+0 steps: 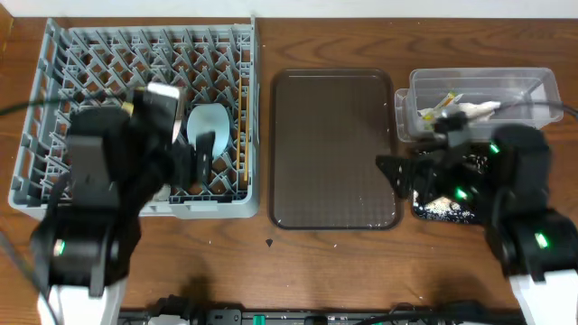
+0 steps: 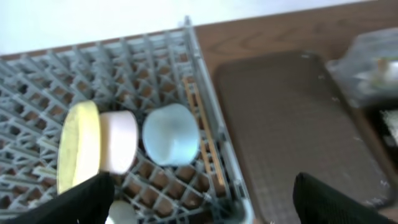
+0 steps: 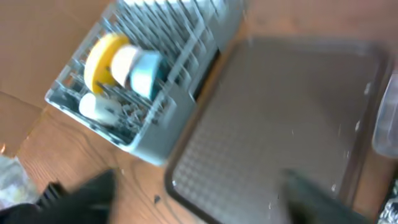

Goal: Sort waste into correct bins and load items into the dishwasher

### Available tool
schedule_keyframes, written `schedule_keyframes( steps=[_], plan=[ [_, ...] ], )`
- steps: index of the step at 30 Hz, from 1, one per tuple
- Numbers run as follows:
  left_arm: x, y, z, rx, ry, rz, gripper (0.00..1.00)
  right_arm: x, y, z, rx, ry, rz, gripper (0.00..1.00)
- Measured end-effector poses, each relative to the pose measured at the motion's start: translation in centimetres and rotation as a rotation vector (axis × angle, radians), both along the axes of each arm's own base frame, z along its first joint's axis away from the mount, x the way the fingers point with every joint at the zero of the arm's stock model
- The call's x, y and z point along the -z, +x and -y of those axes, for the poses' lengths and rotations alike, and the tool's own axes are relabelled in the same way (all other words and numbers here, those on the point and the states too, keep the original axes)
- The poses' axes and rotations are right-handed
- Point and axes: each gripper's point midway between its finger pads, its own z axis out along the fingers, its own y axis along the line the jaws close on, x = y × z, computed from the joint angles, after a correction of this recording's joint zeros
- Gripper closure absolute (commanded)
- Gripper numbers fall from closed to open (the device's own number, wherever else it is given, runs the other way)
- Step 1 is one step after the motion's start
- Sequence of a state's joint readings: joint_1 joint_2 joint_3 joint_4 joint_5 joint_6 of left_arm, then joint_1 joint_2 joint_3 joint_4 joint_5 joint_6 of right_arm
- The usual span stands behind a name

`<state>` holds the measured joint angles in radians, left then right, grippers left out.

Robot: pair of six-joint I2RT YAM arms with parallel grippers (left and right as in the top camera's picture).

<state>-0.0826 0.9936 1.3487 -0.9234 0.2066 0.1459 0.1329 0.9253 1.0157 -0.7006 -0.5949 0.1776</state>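
The grey dish rack (image 1: 90,54) holds a yellow plate (image 2: 78,152), a white bowl (image 2: 118,142), a light blue bowl (image 2: 171,134), a white cup (image 2: 121,213) and wooden chopsticks (image 2: 202,134). My left gripper (image 2: 202,208) hangs open and empty over the rack. My right gripper (image 3: 199,199) is open and empty above the brown tray's right edge. The clear tub (image 1: 479,90) holds the green-yellow wrapper (image 1: 440,104) and white napkin (image 1: 474,110). The black tray (image 1: 442,209) with pale scraps is mostly hidden under my right arm.
The dark brown serving tray (image 1: 334,149) lies between the rack and the tub, with nothing on it. A small dark crumb (image 1: 269,242) lies on the wooden table in front of it. The right wrist view is blurred.
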Motion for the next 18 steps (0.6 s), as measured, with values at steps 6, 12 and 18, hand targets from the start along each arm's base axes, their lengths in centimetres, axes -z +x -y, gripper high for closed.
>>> schedule_keyframes(
  steps=[6,12,18],
  plan=[
    [-2.1,-2.4,0.7,0.036,-0.045,0.072,0.07,-4.2,-3.1,0.3,-0.006,0.026,0.167,0.01],
    [-2.3,-2.6,0.8,0.040,-0.050,0.080,0.07,-4.8,-3.8,0.4,-0.006,0.029,0.193,0.01],
    [-2.2,-2.6,0.8,0.039,-0.052,0.077,0.07,-4.1,-3.6,1.0,0.027,0.004,0.171,0.01]
  ],
)
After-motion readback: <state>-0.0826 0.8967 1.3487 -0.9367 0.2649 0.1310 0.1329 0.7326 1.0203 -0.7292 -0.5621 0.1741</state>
